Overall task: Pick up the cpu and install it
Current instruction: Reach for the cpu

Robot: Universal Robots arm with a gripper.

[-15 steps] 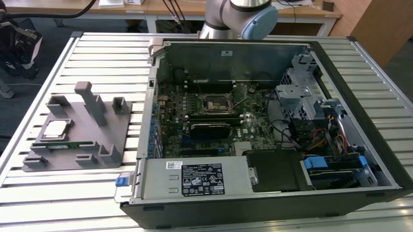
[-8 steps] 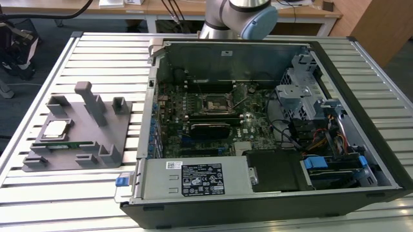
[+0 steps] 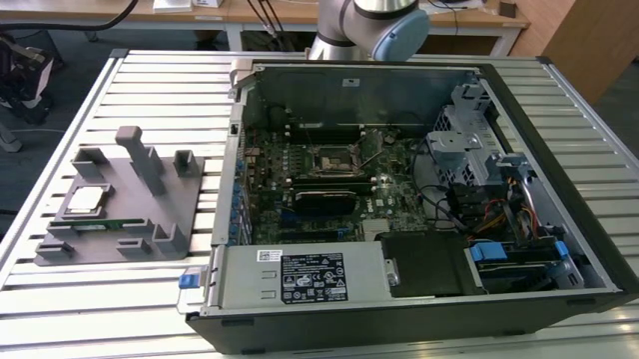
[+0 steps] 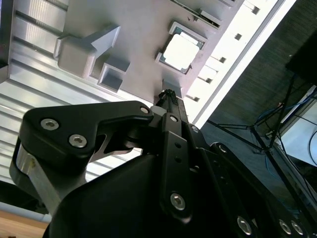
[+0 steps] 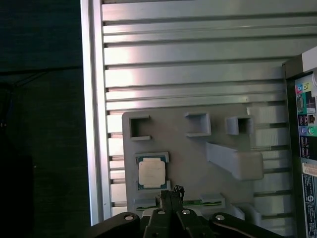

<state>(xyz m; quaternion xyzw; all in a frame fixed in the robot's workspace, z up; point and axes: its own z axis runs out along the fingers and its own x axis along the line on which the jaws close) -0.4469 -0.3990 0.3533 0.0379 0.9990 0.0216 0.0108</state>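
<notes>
I read the slatted metal counter (image 3: 150,75) first. It carries an open computer case (image 3: 360,82) on the exterior view's right and a grey tray (image 3: 130,217) on its left. The arm (image 3: 370,22) rises at the far edge, behind the case. Inside the case, the motherboard (image 3: 299,202) lies flat with its socket (image 3: 333,158) exposed and unoccupied.

The cpu (image 3: 84,200) sits silver face up in its recess on the tray, with a memory stick (image 3: 105,224) just beside it on the near side. In both wrist views the gripper (image 5: 171,196) hangs above the tray, clear of the cpu (image 5: 151,173), fingers closed together and holding nothing.

I judge the step in hand to be the approach for the pick. The grasp calls for parted fingers centred over the chip's edges.

A black label (image 3: 313,277) and a white label (image 3: 269,256) sit on the near housing. I do not read their print.
</notes>
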